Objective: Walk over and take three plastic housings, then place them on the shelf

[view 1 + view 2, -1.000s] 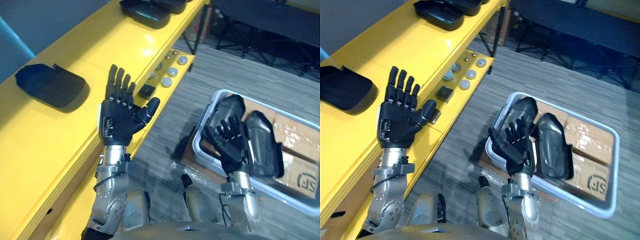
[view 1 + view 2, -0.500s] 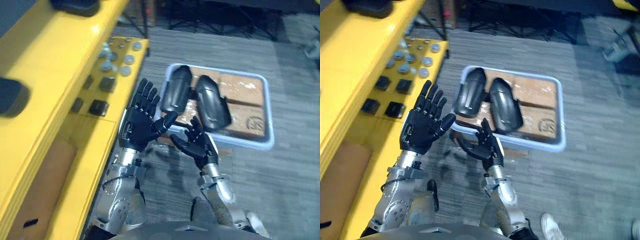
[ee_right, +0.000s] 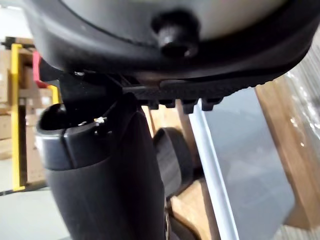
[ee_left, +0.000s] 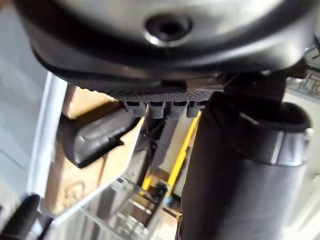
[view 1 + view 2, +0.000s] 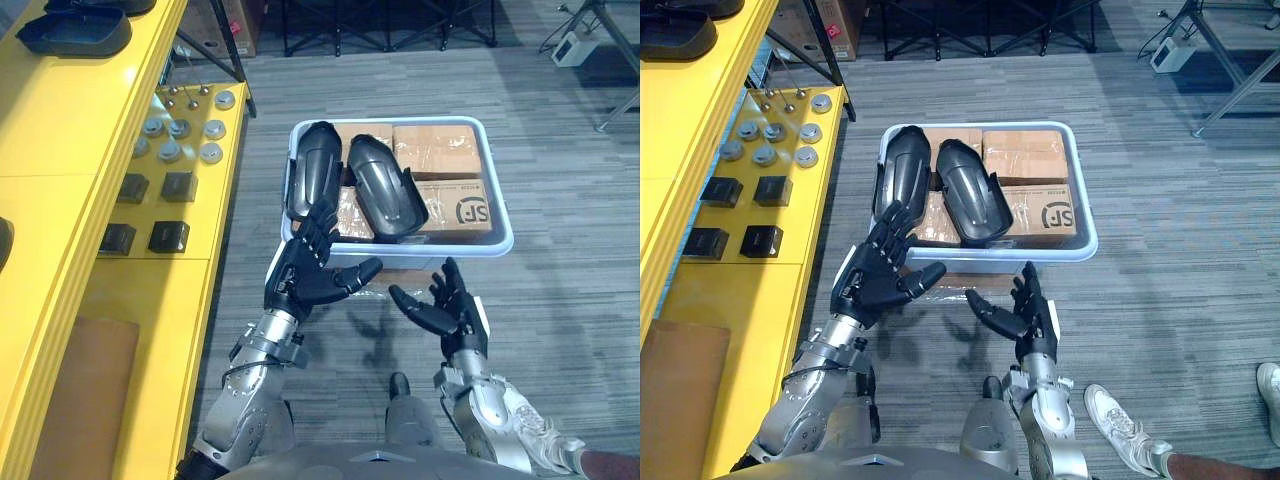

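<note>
Two dark plastic housings (image 5: pixel 313 183) (image 5: pixel 385 199) lie side by side on cardboard boxes in a pale bin (image 5: pixel 500 218) on the floor ahead. My left hand (image 5: pixel 302 277) hovers open just before the bin's near left corner, fingers spread, holding nothing. Near the bin's front edge my right hand (image 5: pixel 443 308) is open too, palm turned inward, empty. The yellow shelf (image 5: pixel 60 150) runs along the left, with a further dark housing (image 5: pixel 75 30) on its top at the far end.
Brown boxes (image 5: pixel 438 150) fill the bin under the housings. On the shelf's lower ledge lie several round metal caps (image 5: pixel 182 140) and small black blocks (image 5: pixel 150 211). Black stand legs (image 5: pixel 330 25) cross the far floor. A person's shoe (image 5: pixel 1128 425) shows at lower right.
The camera has swung right: the bin is now centred ahead and the shelf sits further left. Both hands have dropped lower before the bin, still open and empty.
</note>
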Motion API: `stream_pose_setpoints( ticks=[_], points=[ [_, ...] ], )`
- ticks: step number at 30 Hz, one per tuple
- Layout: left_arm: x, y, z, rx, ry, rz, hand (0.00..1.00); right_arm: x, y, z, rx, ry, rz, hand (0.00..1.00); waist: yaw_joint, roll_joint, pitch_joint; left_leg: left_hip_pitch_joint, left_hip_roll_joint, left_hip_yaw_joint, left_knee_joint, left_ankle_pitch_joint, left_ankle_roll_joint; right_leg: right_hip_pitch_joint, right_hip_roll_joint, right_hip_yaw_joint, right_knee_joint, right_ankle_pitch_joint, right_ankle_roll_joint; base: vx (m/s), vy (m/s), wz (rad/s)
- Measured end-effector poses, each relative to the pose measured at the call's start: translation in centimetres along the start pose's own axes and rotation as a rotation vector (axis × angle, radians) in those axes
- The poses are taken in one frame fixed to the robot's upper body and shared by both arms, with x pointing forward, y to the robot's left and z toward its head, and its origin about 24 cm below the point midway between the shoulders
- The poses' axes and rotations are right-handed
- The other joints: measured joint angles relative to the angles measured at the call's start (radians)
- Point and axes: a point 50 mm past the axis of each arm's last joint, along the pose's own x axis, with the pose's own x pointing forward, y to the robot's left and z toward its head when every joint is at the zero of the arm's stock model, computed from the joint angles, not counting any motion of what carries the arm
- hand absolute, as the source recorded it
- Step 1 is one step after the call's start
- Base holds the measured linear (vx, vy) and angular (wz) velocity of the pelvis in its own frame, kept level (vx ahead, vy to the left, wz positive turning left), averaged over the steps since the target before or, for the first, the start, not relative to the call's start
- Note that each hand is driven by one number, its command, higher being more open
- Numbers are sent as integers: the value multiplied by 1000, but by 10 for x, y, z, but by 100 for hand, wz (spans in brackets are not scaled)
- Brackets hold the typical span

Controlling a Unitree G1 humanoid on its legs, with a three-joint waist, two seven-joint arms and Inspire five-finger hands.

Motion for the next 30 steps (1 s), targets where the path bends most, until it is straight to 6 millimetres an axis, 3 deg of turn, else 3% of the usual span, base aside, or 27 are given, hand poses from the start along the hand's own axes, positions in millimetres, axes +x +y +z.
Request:
stream_pose_setpoints(
  ticks=[4, 6, 7, 9, 10, 15, 17, 19, 22, 30],
  points=[
    [2, 7, -3, 112, 42, 3, 100, 53, -28, 50, -3, -180, -205, 100, 11, 3, 45, -29, -6, -9, -25, 33, 6, -3, -3, -12, -58, 51, 4, -70, 46, 7],
    [10, 7, 4, 131, 25, -16, 100, 90, -48, 105, -42, -323, -295, 100, 26, 14, 104, -38, -9, -18, -72, 69, 0, -20, -2, -19, -85, 82, 2, -147, 23, 5],
    [12, 7, 5, 132, 19, -18, 100, 98, -50, 120, -51, -360, -307, 100, 26, 19, 113, -48, -9, -20, -85, 81, 1, -33, -1, -20, -86, 88, 3, -148, 21, 8],
    [19, 7, 10, 138, 3, -28, 100, 119, -56, 176, -84, -496, -335, 100, 31, 43, 154, -67, -11, -28, -120, 124, 10, -65, 0, -24, -86, 106, 5, -104, 15, 6],
    [21, 7, 9, 140, 6, -31, 100, 124, -57, 190, -95, -523, -341, 100, 35, 50, 158, -77, -12, -31, -123, 130, 14, -74, 0, -25, -85, 108, 5, -60, 3, 4],
    [34, 10, 2, 153, 31, -41, 100, 145, -68, 223, -139, -511, -403, 100, 67, 63, 171, -105, -19, -50, -131, 145, 16, -98, -6, -43, -76, 109, 6, -14, -8, 11],
    [39, 8, 2, 152, 31, -51, 100, 152, -74, 235, -159, -499, -428, 100, 79, 76, 179, -124, -24, -57, -135, 153, 20, -118, -10, -48, -66, 109, 6, -17, -2, 12],
    [45, 6, 1, 143, 34, -61, 100, 157, -84, 255, -173, -483, -470, 100, 88, 109, 210, -133, -35, -71, -140, 168, 25, -129, -21, -74, -46, 109, 6, -27, -3, 18],
    [45, 4, -6, 106, 58, -59, 100, 160, -94, 266, -210, -442, -493, 100, 108, 140, 225, -136, -45, -78, -162, 184, 30, -146, -33, -91, -26, 107, 8, -32, 0, 7],
    [45, 1, -21, 54, 104, -25, 100, 164, -107, 284, -280, -323, -514, 100, 138, 175, 240, -155, -77, -105, -196, 216, 35, -199, -71, -117, 50, 76, 20, -33, -9, 13]
  ],
)
